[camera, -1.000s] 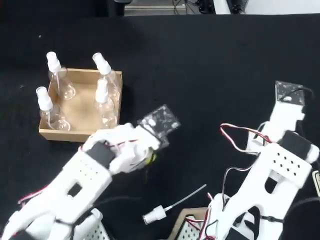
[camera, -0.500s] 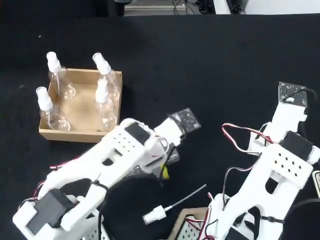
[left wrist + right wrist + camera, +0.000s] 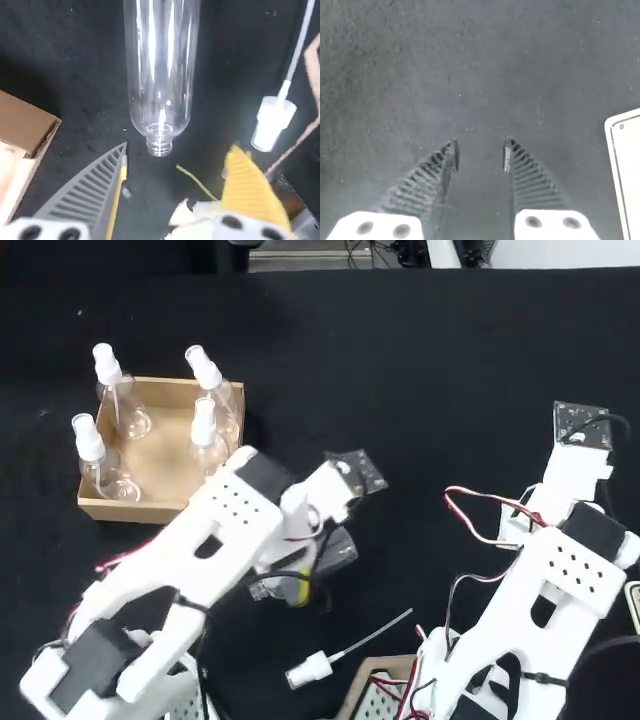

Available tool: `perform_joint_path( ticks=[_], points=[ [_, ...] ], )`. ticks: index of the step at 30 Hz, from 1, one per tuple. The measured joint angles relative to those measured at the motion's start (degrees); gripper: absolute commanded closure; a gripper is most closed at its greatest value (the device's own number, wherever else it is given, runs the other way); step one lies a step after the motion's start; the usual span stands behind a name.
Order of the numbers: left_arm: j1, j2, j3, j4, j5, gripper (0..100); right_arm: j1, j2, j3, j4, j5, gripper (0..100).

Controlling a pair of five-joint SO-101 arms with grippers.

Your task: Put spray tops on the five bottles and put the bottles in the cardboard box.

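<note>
A clear bottle without a top (image 3: 160, 65) lies on the black table, its open neck pointing at my left gripper (image 3: 175, 167). That gripper is open, with one finger on either side of the neck and not touching it. From above, the left gripper (image 3: 295, 585) sits at the table's middle, over the lying bottle (image 3: 338, 548). A loose white spray top (image 3: 310, 671) with a long thin tube lies nearer the front edge, and in the left wrist view this spray top (image 3: 272, 122) is beside the bottle. My right gripper (image 3: 480, 152) hangs open over bare black cloth.
The cardboard box (image 3: 228, 403) stands at the left, holding several upright bottles with spray tops (image 3: 205, 435). Its corner (image 3: 22, 127) shows beside the left gripper. The right arm (image 3: 560, 560) stands at the right. A white flat object (image 3: 626, 160) lies near the right gripper.
The left arm has shifted a little toward the front edge and turned, so its gripper now faces the lying bottle's neck. The right arm has barely moved.
</note>
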Motion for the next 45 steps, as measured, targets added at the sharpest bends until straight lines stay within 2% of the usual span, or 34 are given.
perform_joint_path(
  ticks=[12, 18, 22, 29, 34, 38, 41, 45],
  points=[
    [-7.1, -20.5, 25.3, -15.8, -0.2, 71, 0.0, 0.0, 0.0, 0.0, 0.0, 87.1],
    [-12.7, -23.6, 34.0, -24.4, -0.4, 71, 0.0, 0.0, 0.0, 0.0, 0.0, 87.1],
    [-14.8, -24.0, 34.7, -26.9, 0.2, 71, 0.0, 0.0, 0.0, 0.0, 0.0, 87.1],
    [-14.6, -24.0, 31.7, -27.2, 9.1, 71, -1.0, 0.0, 0.1, 0.0, 0.1, 87.1],
    [-14.6, -24.0, 29.5, -22.7, 10.5, 71, -4.0, 0.0, 0.4, -0.8, 1.2, 87.1],
    [-14.6, -24.0, 26.6, -15.1, 8.9, 71, -11.2, 0.0, 0.4, -3.7, 5.8, 87.1],
    [-14.6, -24.0, 26.0, -11.2, 6.2, 71, -18.5, 0.0, 2.6, -6.2, 5.9, 87.1],
    [-14.5, -25.8, 27.0, -9.3, 4.5, 71, -28.5, 0.0, 6.4, -11.2, -0.2, 87.4]
  ],
)
